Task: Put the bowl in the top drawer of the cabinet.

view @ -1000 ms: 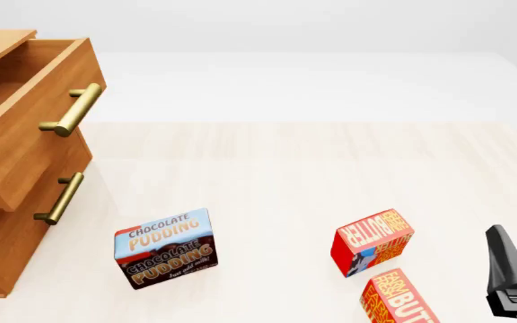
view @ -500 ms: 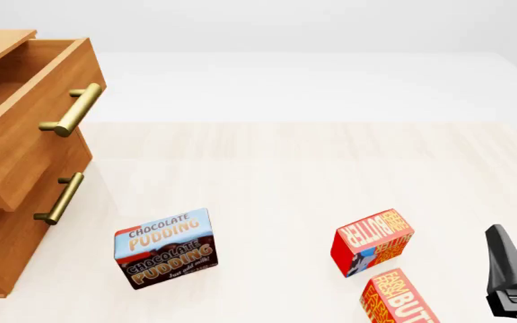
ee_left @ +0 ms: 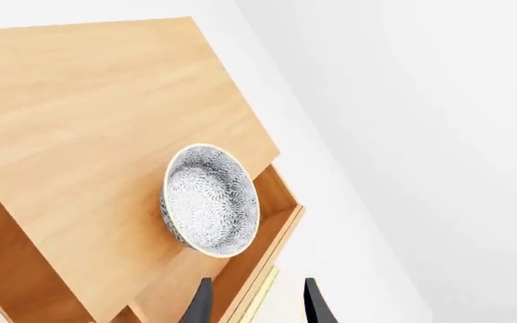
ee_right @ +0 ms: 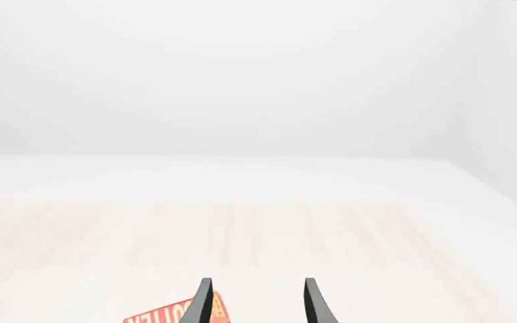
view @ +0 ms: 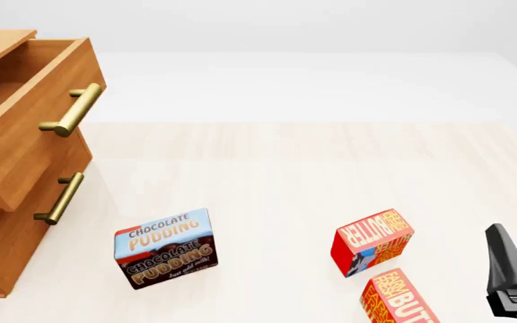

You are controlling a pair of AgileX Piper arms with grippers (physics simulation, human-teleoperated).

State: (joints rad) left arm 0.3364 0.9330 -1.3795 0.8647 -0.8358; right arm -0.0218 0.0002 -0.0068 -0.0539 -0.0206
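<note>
The bowl (ee_left: 210, 200), white with a grey floral pattern inside, lies in the open top drawer (ee_left: 268, 222) of the cabinet (ee_left: 88, 114), close under the cabinet's top edge. My left gripper (ee_left: 256, 304) hovers above the drawer's front and brass handle (ee_left: 258, 299), open and empty, apart from the bowl. In the front view the top drawer (view: 34, 114) stands pulled out and the bowl is hidden inside it. My right gripper (ee_right: 256, 301) is open and empty low at the table's right (view: 508, 269).
A chocolate pudding box (view: 164, 247) stands in front of the cabinet's lower drawer handle (view: 59, 197). Two red butter boxes (view: 373, 241) (view: 400, 299) lie just left of the right gripper. One butter box (ee_right: 182, 313) shows beside a right finger.
</note>
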